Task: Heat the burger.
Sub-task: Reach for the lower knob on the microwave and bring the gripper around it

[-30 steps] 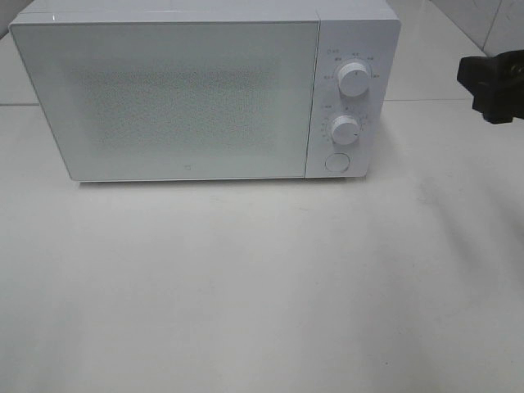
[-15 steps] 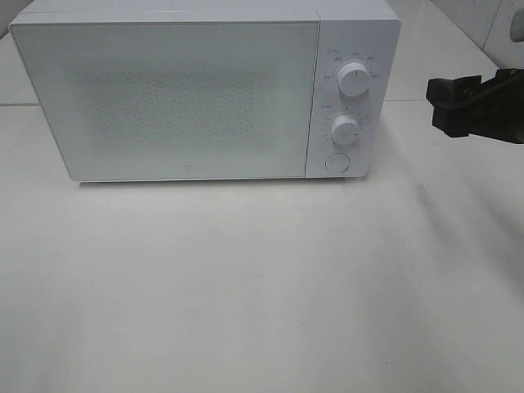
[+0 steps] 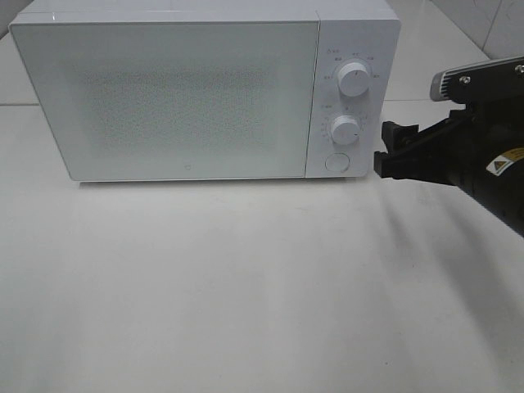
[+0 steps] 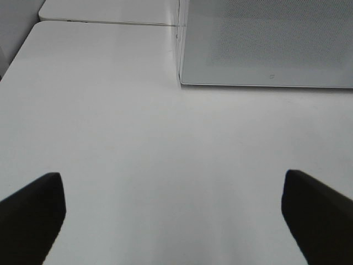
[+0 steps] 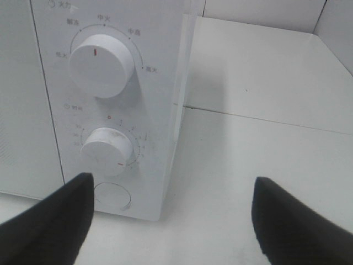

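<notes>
Leftward since before, the right gripper (image 3: pixel 386 150) now hangs just right of the microwave (image 3: pixel 180 98), jaws wide, empty; the left gripper (image 4: pixel 174 218) is likewise wide and empty.

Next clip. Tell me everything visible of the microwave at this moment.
The microwave is a white, boxy, glossy-fronted oven standing upright on the white table, facing the camera. Its door is shut; the speckled grey window hides the inside. The control strip at its right end carries an upper knob, a lower knob, each with a red mark, and a round button beneath. The open right pincer hovers beside that strip, apart from it; only the table touches the oven.
</notes>
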Motion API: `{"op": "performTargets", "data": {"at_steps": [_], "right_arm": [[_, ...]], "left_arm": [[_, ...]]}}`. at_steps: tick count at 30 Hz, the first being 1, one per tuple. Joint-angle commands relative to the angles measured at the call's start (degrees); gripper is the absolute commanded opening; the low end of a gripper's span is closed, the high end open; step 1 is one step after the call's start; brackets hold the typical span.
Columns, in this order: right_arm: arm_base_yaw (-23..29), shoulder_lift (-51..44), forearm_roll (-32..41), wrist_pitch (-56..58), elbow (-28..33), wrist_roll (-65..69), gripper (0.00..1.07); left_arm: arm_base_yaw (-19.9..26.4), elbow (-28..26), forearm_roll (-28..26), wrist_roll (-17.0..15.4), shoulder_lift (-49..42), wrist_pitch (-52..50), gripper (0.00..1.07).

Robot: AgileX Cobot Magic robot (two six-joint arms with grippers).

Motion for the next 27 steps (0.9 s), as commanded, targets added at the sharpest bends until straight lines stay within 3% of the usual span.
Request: {"op": "performTargets", "data": {"at_steps": [1,11,18,27], "right_arm": [[3.78,1.95,6.59,-4.41,0.00,-1.32,0.76],[12.95,8.94,16.39,-10.89,-0.80,-1.32,0.76],[15.93,12.95,19.25,-13.58,-3.67,-1.32,0.76],[16.16,15.93,18.79,-16.90,-6.76,-0.92,0.76]], "left_arm": [[0.11,0.06,-0.29,-0.34,-0.97,-0.63,1.00],[0.11,0.06,-0.29,-0.34,-0.97,-0.63,1.00],[0.11,0.06,-0.29,-0.34,-0.97,-0.63,1.00],[0.11,0.06,-0.29,-0.34,-0.97,-0.63,1.00]]}}
